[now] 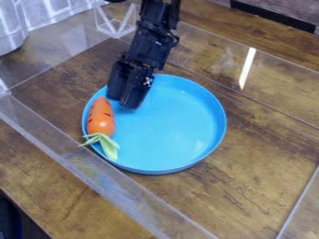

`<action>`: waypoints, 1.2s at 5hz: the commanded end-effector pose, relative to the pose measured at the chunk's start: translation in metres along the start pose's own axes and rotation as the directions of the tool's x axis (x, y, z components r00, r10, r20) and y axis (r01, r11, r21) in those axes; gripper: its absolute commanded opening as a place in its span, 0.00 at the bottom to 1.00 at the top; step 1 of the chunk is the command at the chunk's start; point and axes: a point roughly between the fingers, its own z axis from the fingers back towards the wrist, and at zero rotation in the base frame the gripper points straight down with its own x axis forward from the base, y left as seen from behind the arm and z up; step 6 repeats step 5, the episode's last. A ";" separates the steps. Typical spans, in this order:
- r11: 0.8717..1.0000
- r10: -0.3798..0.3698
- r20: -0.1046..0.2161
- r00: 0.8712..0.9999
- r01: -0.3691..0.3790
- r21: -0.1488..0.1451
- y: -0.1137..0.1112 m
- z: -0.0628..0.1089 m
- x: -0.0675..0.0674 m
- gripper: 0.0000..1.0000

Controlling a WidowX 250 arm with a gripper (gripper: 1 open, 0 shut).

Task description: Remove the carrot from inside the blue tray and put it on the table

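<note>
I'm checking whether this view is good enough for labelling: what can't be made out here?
- Gripper fingertips: dark and blurred in the camera view, so their opening and any contact with the blue tray are unclear.
- Underside of the carrot: hidden by its own body.
- Upper arm: cut off by the top edge.

Carrot (101, 120) in tray's (169, 131) left side.

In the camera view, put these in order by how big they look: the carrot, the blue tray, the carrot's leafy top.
1. Blue tray
2. Carrot, leaves included
3. Leafy top
</note>
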 end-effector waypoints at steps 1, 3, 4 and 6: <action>1.000 0.026 0.001 1.000 -0.026 -0.009 0.007 -0.003 -0.006 1.00; 0.999 0.032 -0.014 0.999 -0.032 -0.013 0.005 -0.003 -0.006 1.00; 0.999 0.036 -0.022 0.999 -0.036 -0.015 0.004 -0.004 -0.007 1.00; 0.999 0.040 -0.030 0.999 -0.040 -0.017 0.003 -0.004 -0.007 1.00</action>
